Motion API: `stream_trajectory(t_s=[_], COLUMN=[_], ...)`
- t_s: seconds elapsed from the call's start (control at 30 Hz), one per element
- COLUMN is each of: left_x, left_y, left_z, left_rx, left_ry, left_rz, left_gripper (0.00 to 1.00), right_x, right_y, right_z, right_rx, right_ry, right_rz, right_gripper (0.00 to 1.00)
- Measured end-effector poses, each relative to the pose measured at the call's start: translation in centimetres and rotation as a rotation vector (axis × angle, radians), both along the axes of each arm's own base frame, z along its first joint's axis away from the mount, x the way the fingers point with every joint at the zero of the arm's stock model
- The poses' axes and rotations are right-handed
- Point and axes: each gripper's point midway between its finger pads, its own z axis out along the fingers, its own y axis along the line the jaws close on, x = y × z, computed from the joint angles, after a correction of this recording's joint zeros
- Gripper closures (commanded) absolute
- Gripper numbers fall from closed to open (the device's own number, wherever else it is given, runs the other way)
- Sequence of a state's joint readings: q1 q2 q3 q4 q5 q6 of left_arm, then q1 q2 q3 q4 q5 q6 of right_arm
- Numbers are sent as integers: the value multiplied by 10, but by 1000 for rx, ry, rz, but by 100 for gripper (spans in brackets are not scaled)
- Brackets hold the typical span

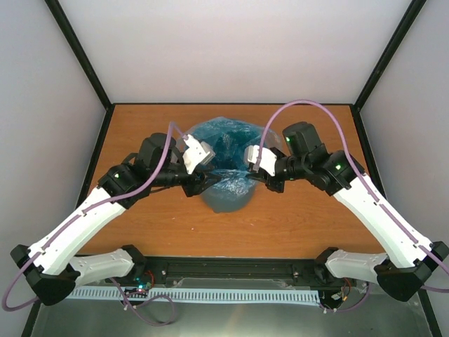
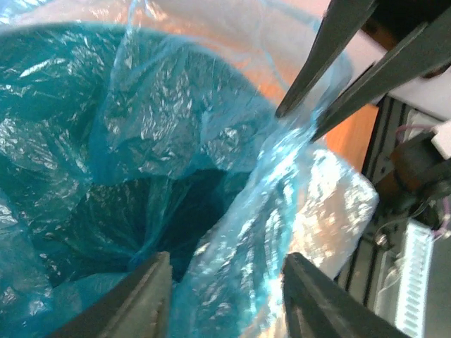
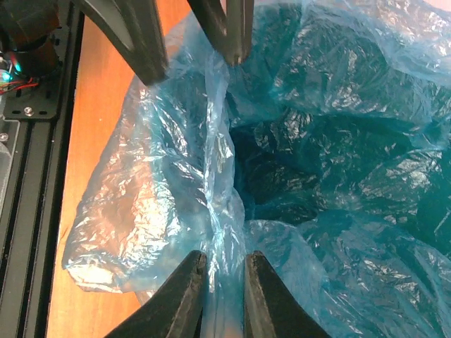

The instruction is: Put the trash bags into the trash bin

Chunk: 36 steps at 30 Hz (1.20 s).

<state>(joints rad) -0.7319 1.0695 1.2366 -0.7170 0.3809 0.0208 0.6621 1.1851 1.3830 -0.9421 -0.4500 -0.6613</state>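
Observation:
The dark teal trash bin (image 1: 226, 149) stands mid-table and shows through the light-blue trash bag (image 1: 226, 199), which is draped into and over it. A bag flap hangs over the near rim outside the bin. My right gripper (image 3: 224, 282) is shut on a bunched fold of the bag (image 3: 176, 176) at the near rim; it also shows in the top view (image 1: 257, 178). My left gripper (image 2: 229, 289) is open, its fingers either side of the same fold of film (image 2: 246, 232) without pinching it; it sits left of the right gripper (image 1: 209, 181). The bin's bottom is hidden by film.
The wooden table (image 1: 316, 225) is boxed in by grey walls with black corner posts (image 1: 91, 70). A black rail (image 1: 231, 270) runs along the near edge. The two grippers' fingertips are close together over the bin's near rim.

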Motion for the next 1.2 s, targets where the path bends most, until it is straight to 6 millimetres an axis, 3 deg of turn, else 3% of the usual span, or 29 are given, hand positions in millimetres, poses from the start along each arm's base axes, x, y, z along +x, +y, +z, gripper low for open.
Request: stream_trajectory(t_s=[0.13,0.27,0.53,0.63,0.8,1.0,1.2], left_x=[0,2,-20,-31,-44,-44,-28], left_y=[1,2,3,-1,1,-1,-5], left_z=[-19,-26,-25,-42,-93,-103,-121], left_rx=[41,54,-3,-1,43,11,-36], left_ry=[15,18,24,72,190,220,214], left_rz=[9,30,-38,-83,-89,-64,22], left_gripper=[91,99,99,99,99,99,99], right_x=[-9,-17,-30,-34,-37,-37,-34], right_y=[0,0,-3,-3,-4,-9,-13], right_z=[2,-8,-35,-46,-64,-95,-120], right_rx=[4,-12,-58,-76,-102,-148,-186], right_ry=[-10,1,31,47,68,86,94], right_rz=[20,42,83,96,104,90,67], right_gripper=[90,92,92,92,93,96,96])
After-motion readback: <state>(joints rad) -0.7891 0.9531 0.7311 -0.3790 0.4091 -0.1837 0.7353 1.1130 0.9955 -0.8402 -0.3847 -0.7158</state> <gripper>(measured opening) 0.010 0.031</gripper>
